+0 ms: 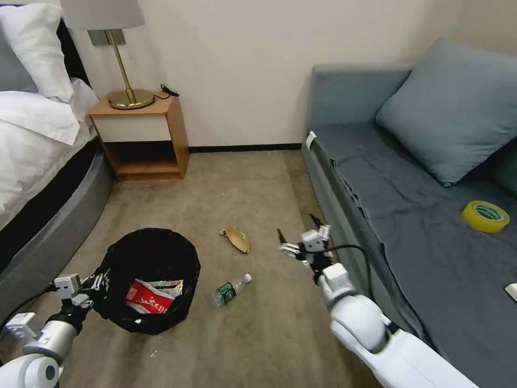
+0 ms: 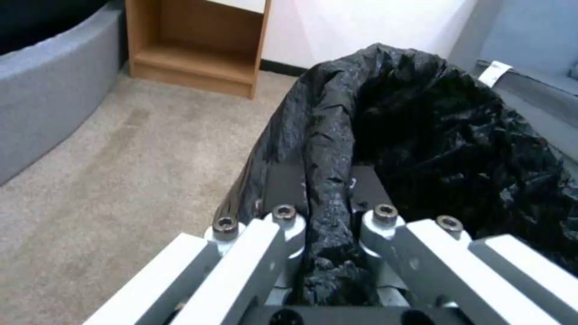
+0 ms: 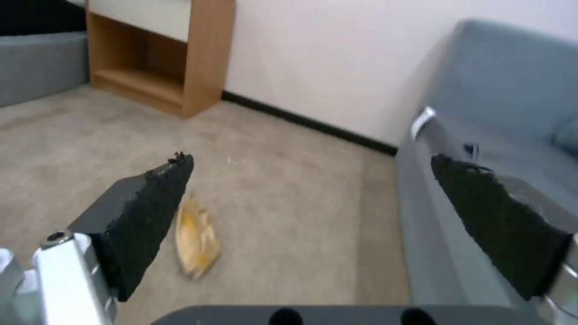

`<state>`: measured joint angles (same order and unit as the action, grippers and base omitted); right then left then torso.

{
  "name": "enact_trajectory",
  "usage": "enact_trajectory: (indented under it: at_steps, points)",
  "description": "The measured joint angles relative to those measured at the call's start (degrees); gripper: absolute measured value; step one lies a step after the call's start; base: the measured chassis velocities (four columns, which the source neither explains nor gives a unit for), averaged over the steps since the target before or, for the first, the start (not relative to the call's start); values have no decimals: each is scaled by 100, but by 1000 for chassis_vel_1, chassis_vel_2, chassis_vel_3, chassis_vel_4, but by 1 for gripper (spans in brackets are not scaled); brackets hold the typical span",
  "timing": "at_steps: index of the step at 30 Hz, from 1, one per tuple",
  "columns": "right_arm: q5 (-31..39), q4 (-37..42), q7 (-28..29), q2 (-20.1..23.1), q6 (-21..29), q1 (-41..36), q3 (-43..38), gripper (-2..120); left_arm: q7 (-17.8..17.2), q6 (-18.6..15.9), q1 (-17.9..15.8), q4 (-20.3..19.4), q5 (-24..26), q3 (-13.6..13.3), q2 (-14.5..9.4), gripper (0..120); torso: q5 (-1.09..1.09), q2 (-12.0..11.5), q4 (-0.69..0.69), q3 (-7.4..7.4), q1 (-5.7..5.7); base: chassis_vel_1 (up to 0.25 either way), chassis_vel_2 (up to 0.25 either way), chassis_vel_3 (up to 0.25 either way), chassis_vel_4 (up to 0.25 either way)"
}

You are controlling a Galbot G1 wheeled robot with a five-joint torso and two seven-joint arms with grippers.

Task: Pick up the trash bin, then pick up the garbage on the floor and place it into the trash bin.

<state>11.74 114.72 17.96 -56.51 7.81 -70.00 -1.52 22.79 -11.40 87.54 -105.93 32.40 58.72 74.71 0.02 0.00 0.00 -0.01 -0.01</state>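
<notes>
Left gripper (image 1: 99, 284) grips trash bin (image 1: 156, 253); bottle (image 1: 230, 290) beside.

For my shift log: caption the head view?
Left hand holds the trash bin by its rim; open right hand hovers near the tan scrap.

No legible text; white characters on red carton (image 1: 149, 299) in trash bin (image 1: 156, 253) unreadable.

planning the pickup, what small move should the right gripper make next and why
Probably lower the open right gripper toward the tan scrap, which lies on the carpet close beside it. The left gripper holds the trash bin by its rim, a red carton already inside; the bottle also waits on the floor.
</notes>
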Motion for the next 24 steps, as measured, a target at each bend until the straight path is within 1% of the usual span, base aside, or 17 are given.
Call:
enact_trajectory:
  at_steps: [2, 3, 5, 9, 10, 11, 13, 24]
  points:
    - [-204, 130, -214, -175, -148, -600, -296, 100, -26, -5, -1, -57, -33, 6, 78, 6, -1, -1, -1, 0, 0, 0, 0, 0, 0]
    - [-268, 149, -257, -264, -204, -742, -343, 100, -39, -5, 2, -73, -34, 24, 94, 6, -1, 0, -1, 0, 0, 0, 0, 0, 0]
    - [-296, 156, -277, -308, -233, -802, -360, 100, -40, -5, 7, -80, -34, 35, 97, 6, -2, 0, 0, 0, 0, 0, 0, 0, 0]
    - [-461, 154, -339, -678, -359, -1042, -365, 100, -45, -4, 45, -86, -18, 125, 82, 6, -2, 0, 0, 0, 0, 0, 0, 0, 0]
    - [-461, 154, -339, -678, -359, -1042, -365, 100, -45, -4, 45, -86, -18, 125, 82, 6, -2, 0, 0, 0, 0, 0, 0, 0, 0]
    - [-483, 139, -343, -806, -379, -1076, -364, 100, -44, 1, 49, -75, -8, 150, 79, 6, -1, 0, 0, 0, 0, 0, 0, 0, 0]
    - [-493, 133, -360, -900, -389, -1102, -377, 100, -42, 6, 57, -64, -2, 156, 78, 6, -2, 0, 1, 0, 0, 0, 0, 0, 0]
    - [-498, 178, -510, -930, -352, -1150, -473, 100, -32, 29, 35, -16, 5, 130, 59, 6, -2, 0, 0, 1, 0, 0, 0, 0, 0]
